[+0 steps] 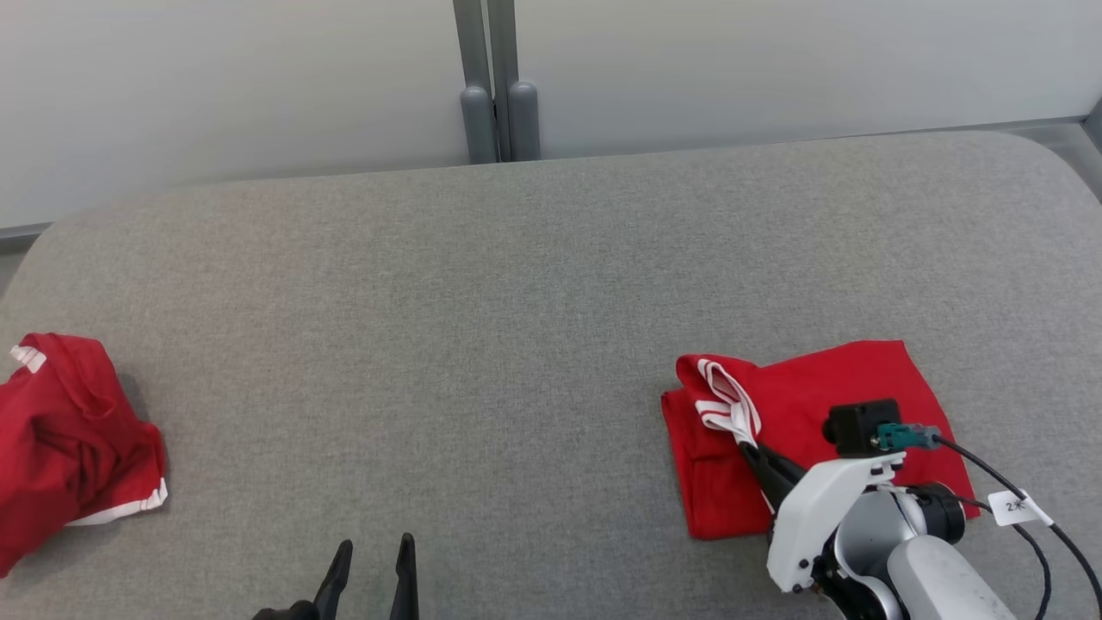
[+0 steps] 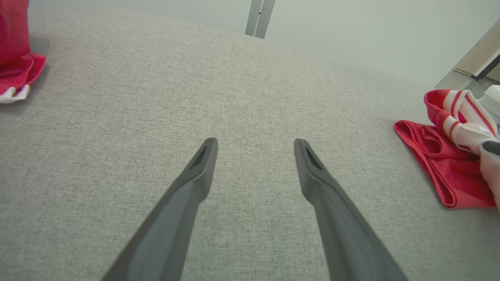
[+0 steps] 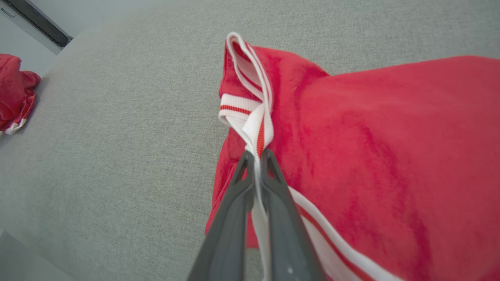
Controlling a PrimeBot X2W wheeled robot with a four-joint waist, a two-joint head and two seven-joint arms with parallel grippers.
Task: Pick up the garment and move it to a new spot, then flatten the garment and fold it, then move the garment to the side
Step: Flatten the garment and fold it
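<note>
- R gripper (image 1: 746,446) sits at lower R of the head view, fingers pointing up-left onto the garment (image 1: 826,387). Jaws are pinched tight on its white striped trim (image 3: 254,117), w/ the cloth sandwiched between the 2 dark fingers.
- Garment is red, folded into a rough rectangle, and lies on the grey padded table (image 1: 516,284), R-front part, near the robot's edge.
- Trim at the garment's L end is pulled up into a small peak where the pincer has it. The rest of the cloth lies flat on the table.
- Right wrist view: a white stripe runs along the garment's near edge, passing under the fingers.
- L gripper (image 1: 375,547) is at the bottom edge of the head view, L of centre. Jaws are spread wide and hold nothing, w/ bare table past the tips in the left wrist view. It is well apart from the garment.
- 2nd red cloth (image 1: 69,430), crumpled w/ a white hem showing, lies at the table's far L edge, well apart from both grippers.
- Black wrist camera (image 1: 861,426) w/ a teal plug overlaps the garment in the head view. A black cable w/ a white tag (image 1: 1016,506) trails off R.
- Behind the table is a pale wall (image 1: 215,77), w/ 2 grey posts (image 1: 498,86) side by side at mid-back.
</note>
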